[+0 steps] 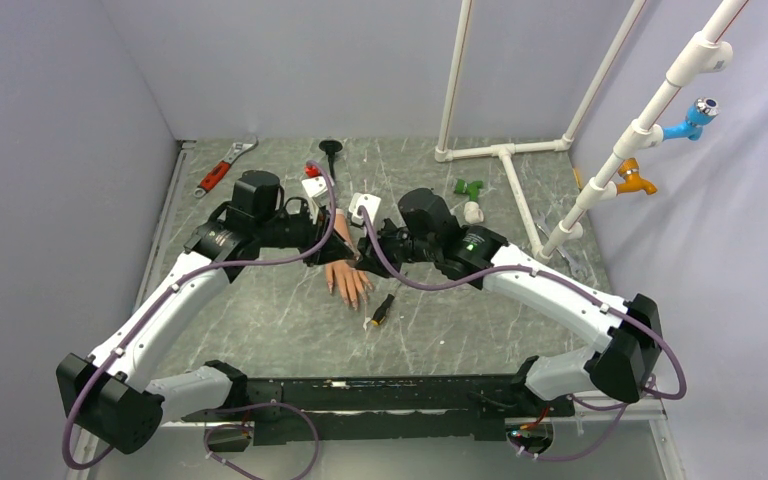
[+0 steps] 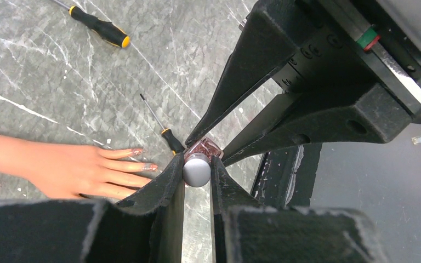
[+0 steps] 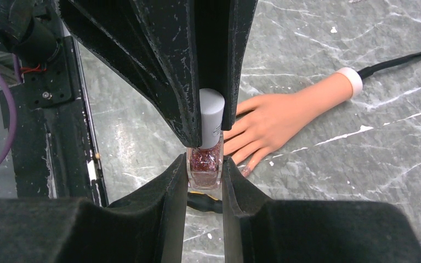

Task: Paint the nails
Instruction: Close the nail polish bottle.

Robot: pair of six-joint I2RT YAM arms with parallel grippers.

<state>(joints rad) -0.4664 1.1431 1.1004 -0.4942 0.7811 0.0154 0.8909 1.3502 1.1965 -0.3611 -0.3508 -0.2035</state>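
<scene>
The peach mannequin hand (image 1: pixel 346 279) lies flat on the table, fingers pointing toward the arms. Its nails (image 2: pixel 149 166) are small tips, and two carry pinkish glitter. One nail shows in the right wrist view (image 3: pixel 246 171). A small glass bottle (image 3: pixel 204 167) of reddish glitter polish with a pale grey cap (image 2: pixel 197 171) hangs above the table beside the fingers. My left gripper (image 2: pixel 197 167) is shut on the cap. My right gripper (image 3: pixel 204 170) is shut on the bottle's glass body. In the top view both grippers meet over the hand and hide the bottle.
A small black-and-yellow screwdriver (image 1: pixel 382 310) lies just past the fingertips, under the bottle. A larger screwdriver (image 2: pixel 98 24) lies farther off. A red-handled wrench (image 1: pixel 215 175), a black stand (image 1: pixel 331 150), a green fitting (image 1: pixel 470 187) and a white pipe frame (image 1: pixel 505 150) are at the back.
</scene>
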